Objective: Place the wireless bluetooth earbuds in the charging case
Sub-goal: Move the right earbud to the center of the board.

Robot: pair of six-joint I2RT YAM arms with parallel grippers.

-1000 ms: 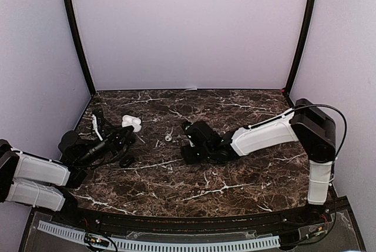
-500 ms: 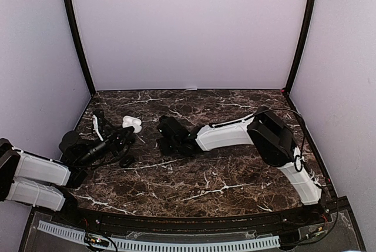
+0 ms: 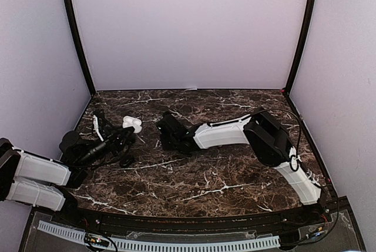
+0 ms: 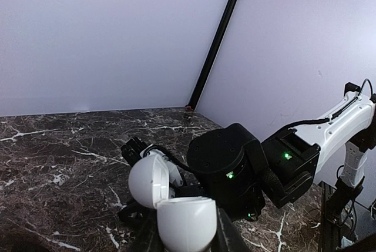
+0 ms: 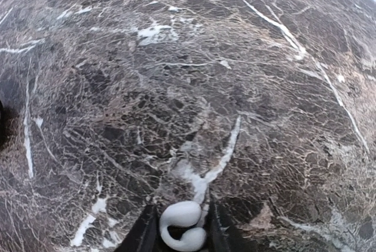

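Observation:
My left gripper (image 4: 187, 235) is shut on the white charging case (image 4: 187, 222), whose lid (image 4: 150, 180) stands open. In the top view the case (image 3: 133, 124) is at the table's left, at the tip of the left gripper (image 3: 124, 134). A white earbud (image 5: 183, 226) lies on the marble between the two fingers of my right gripper (image 5: 181, 233), which are still closing around it. Seen from above, the right gripper (image 3: 166, 130) sits just right of the case and covers the earbud. No other earbuds show.
The dark marble table (image 3: 223, 175) is walled by pale panels with black corner posts (image 3: 76, 34). The right arm's black wrist (image 4: 226, 170) looms close behind the open case. A black cable loop (image 3: 126, 161) lies by the left arm.
The right arm has swung left across the table to the earbud's spot and its jaws have closed in on the earbud. The left arm and the case have not moved.

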